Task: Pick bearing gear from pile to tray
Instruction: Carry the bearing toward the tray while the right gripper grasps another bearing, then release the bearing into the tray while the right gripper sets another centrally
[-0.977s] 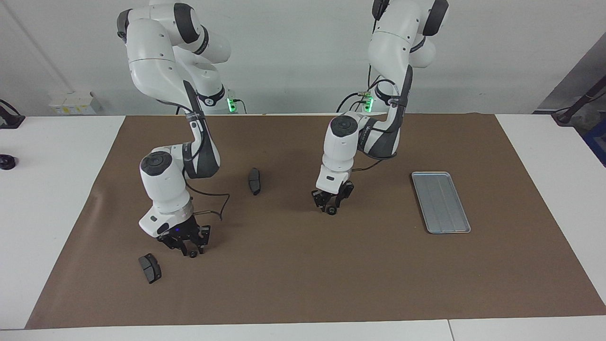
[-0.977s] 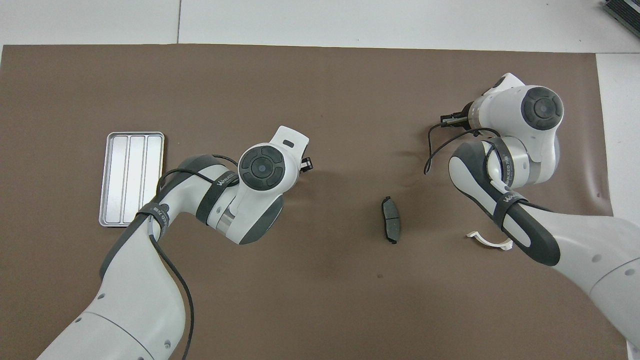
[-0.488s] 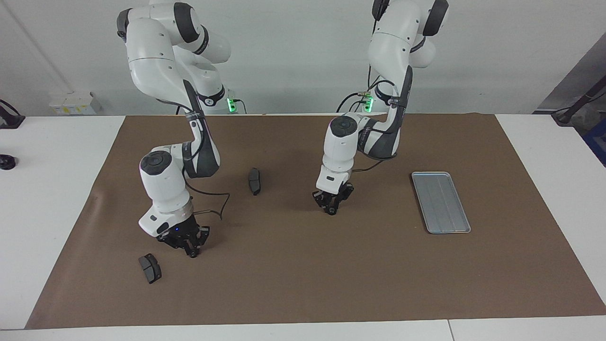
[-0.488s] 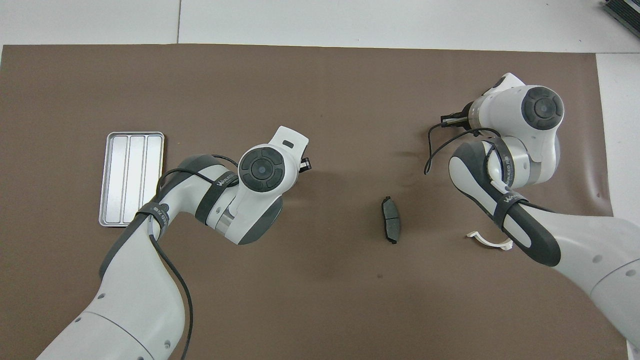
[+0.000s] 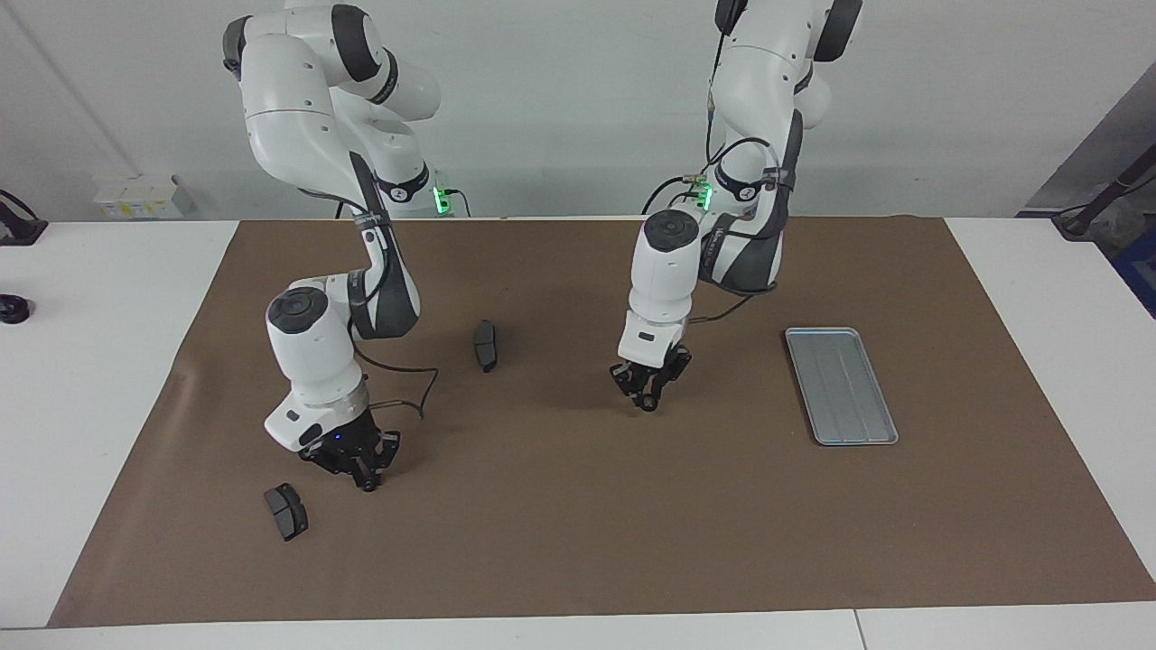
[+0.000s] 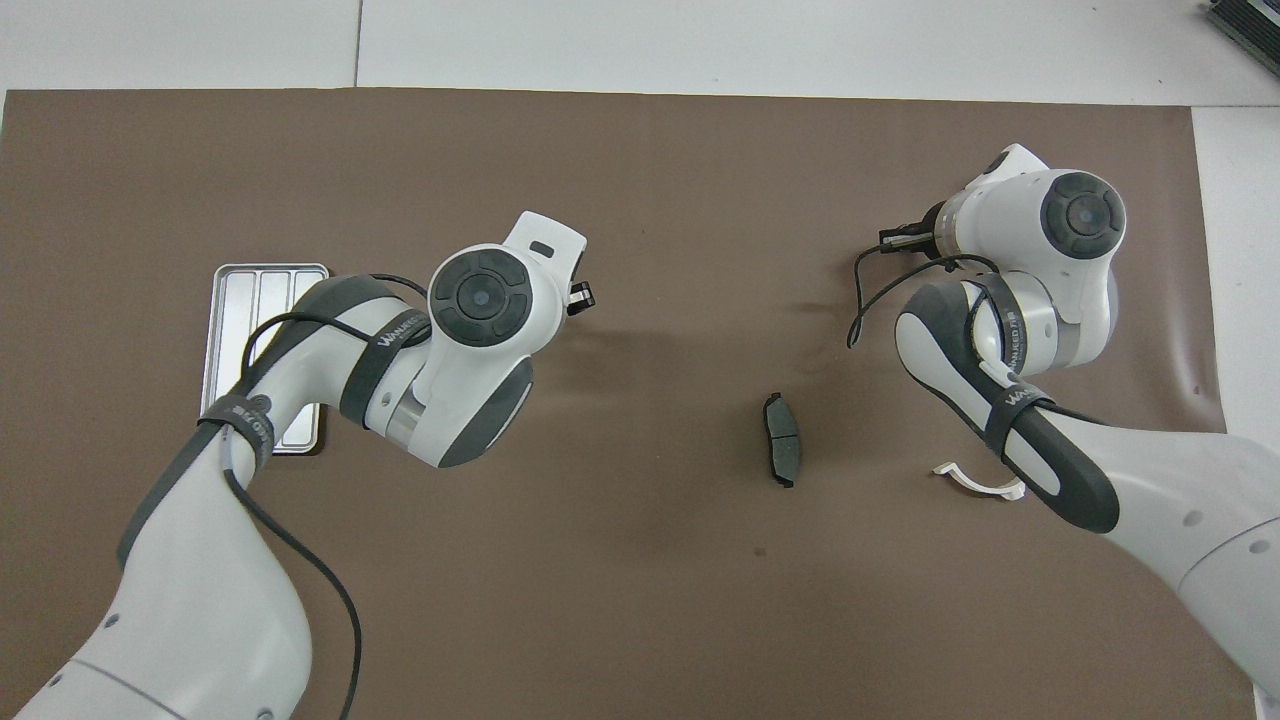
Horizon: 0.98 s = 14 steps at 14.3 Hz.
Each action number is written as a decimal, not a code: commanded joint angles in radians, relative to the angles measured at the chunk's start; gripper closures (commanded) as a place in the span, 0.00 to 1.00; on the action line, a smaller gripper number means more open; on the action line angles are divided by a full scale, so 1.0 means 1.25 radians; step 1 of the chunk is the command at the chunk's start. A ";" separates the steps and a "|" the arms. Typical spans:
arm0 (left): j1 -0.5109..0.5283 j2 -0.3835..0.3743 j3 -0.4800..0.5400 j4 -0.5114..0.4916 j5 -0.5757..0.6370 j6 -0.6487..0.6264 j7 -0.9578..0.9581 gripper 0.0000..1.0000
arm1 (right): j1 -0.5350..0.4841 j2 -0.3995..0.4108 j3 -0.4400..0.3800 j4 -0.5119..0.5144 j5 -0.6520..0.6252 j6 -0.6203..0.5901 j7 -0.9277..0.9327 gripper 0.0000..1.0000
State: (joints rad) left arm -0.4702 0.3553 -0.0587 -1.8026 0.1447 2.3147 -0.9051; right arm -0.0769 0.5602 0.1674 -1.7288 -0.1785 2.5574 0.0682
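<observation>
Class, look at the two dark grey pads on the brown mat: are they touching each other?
Apart. The facing view shows one dark grey pad nearer the robots and the other pad by the right gripper, with bare brown mat between them.

Both arms bend down from their bases, wrists pointing at the table. The left gripper hangs low, fingers nearly together; the right gripper is closed.

Only readable text was on the black straps around the arms in the overhead view: left arm's strap read "WANJEEO" (last letters uncertain), right arm's strap carried the same word. A second left-arm strap had print too, unreadable. Nothing else lettered.
</observation>
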 commanded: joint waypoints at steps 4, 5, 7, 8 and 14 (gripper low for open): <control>0.167 -0.131 -0.003 -0.031 -0.096 -0.157 0.306 1.00 | 0.189 -0.004 0.010 0.070 -0.006 0.006 0.149 0.95; 0.202 -0.132 -0.003 -0.032 -0.105 -0.164 0.360 1.00 | 0.224 -0.001 0.010 0.081 -0.007 0.007 0.175 0.95; 0.290 -0.133 -0.005 -0.046 -0.132 -0.163 0.494 1.00 | 0.288 -0.001 0.010 0.082 -0.012 0.022 0.208 0.90; 0.334 -0.138 -0.003 -0.057 -0.146 -0.162 0.570 1.00 | 0.329 -0.001 0.010 0.080 -0.005 0.064 0.221 0.89; 0.455 -0.191 -0.001 -0.254 -0.162 -0.045 0.735 1.00 | 0.485 0.024 0.006 0.082 -0.017 0.151 0.363 0.81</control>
State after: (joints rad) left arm 0.0932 0.1817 -0.0503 -2.0006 -0.0408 2.1947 -0.0084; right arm 0.5050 0.5673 0.1812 -1.6308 -0.1794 2.6970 0.4947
